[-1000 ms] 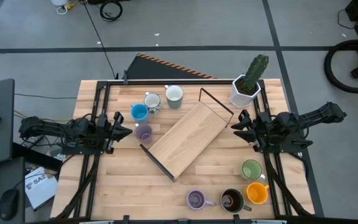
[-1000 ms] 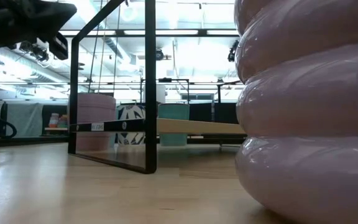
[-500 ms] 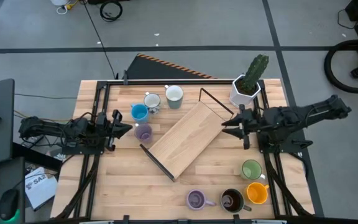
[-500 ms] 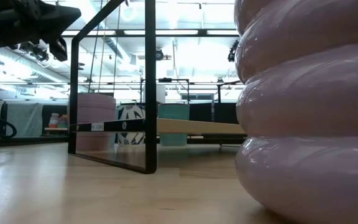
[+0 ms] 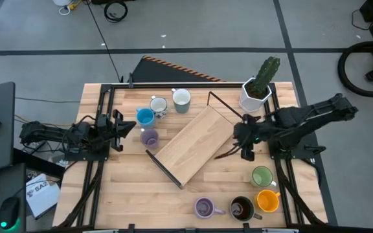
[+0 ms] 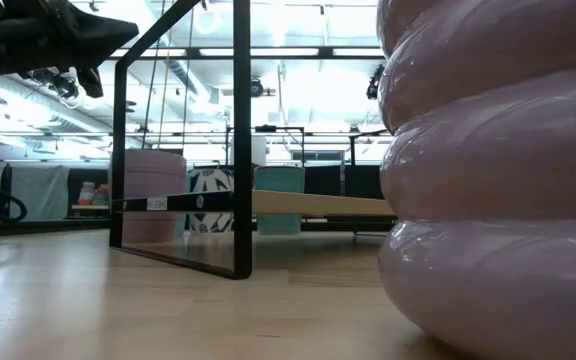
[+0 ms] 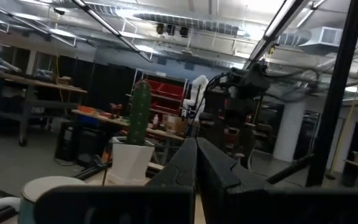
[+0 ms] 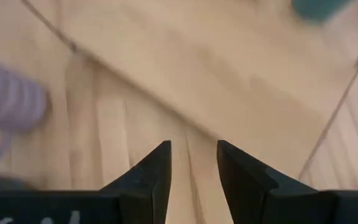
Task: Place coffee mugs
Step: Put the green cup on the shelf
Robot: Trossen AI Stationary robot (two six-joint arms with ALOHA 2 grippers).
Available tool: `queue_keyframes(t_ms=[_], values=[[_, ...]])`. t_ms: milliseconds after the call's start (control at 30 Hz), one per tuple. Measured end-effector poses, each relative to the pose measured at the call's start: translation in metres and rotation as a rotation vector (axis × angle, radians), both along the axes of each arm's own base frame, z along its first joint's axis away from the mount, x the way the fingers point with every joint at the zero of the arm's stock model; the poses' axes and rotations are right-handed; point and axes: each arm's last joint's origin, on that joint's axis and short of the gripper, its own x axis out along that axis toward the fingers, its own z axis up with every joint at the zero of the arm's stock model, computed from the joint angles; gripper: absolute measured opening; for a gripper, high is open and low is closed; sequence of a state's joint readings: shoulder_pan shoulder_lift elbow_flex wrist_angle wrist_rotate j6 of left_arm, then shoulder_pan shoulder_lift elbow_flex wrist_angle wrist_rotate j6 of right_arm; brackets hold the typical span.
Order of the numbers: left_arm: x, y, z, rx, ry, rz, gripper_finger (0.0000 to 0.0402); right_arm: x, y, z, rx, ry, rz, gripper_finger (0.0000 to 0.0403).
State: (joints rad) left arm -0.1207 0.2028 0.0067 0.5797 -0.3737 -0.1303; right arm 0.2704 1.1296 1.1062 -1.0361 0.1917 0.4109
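Note:
Four coffee mugs stand at the far left: blue (image 5: 145, 116), white patterned (image 5: 158, 105), pale grey (image 5: 181, 99) and lavender (image 5: 149, 137). At the near right stand green (image 5: 262, 176), orange (image 5: 267, 200), dark brown (image 5: 241, 208) and a second lavender mug (image 5: 204, 208), which fills the low view's right (image 6: 488, 170). My left gripper (image 5: 131, 127) is shut, beside the far lavender mug, holding nothing. My right gripper (image 5: 239, 144) is open above the wooden shelf's right edge (image 8: 192, 155), pointing steeply down, nothing between its fingers.
A wooden shelf board (image 5: 196, 142) with black wire end frames lies slantwise across the table's middle. A white pot with a cactus (image 5: 256, 90) stands at the far right corner. Bare tabletop shows at the near left (image 5: 128, 194).
My right gripper has come down and swung toward the table's middle, over the shelf's right edge, tipping from about level to pointing steeply down; it stays open. My left gripper has turned a little in place.

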Motion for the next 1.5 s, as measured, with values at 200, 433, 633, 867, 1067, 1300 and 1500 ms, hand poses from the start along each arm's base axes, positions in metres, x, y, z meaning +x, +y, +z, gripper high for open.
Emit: queue_keyframes(t_ms=[200, 433, 633, 867, 1067, 1300, 1500], values=[[0.000, 0.000, 0.000, 0.075, 0.019, 0.036, 0.0009, 0.018, 0.014, -0.008, 0.083, 0.317, 0.047, 0.0134], [-0.001, 0.001, 0.001, 0.072, 0.014, 0.049, 0.0009, 0.024, 0.024, -0.027, 0.076, 0.579, 0.024, 0.0140], [0.000, 0.001, 0.001, 0.073, 0.016, 0.049, 0.0009, 0.028, 0.038, -0.039, 0.077, 0.662, 0.196, 0.0179], [0.000, 0.001, 0.001, 0.073, 0.017, 0.049, 0.0009, 0.026, 0.062, -0.049, 0.036, 0.711, 0.402, 0.0225], [0.000, 0.001, 0.001, 0.073, 0.018, 0.049, 0.0009, 0.018, 0.080, -0.055, -0.041, 0.757, 0.525, 0.0216], [0.000, 0.001, 0.000, 0.073, 0.020, 0.049, 0.0009, 0.009, 0.101, -0.069, -0.121, 0.782, 0.639, 0.0198], [0.000, 0.001, 0.000, 0.074, 0.023, 0.049, 0.0009, 0.008, 0.108, -0.088, -0.137, 0.708, 0.681, 0.0183]])
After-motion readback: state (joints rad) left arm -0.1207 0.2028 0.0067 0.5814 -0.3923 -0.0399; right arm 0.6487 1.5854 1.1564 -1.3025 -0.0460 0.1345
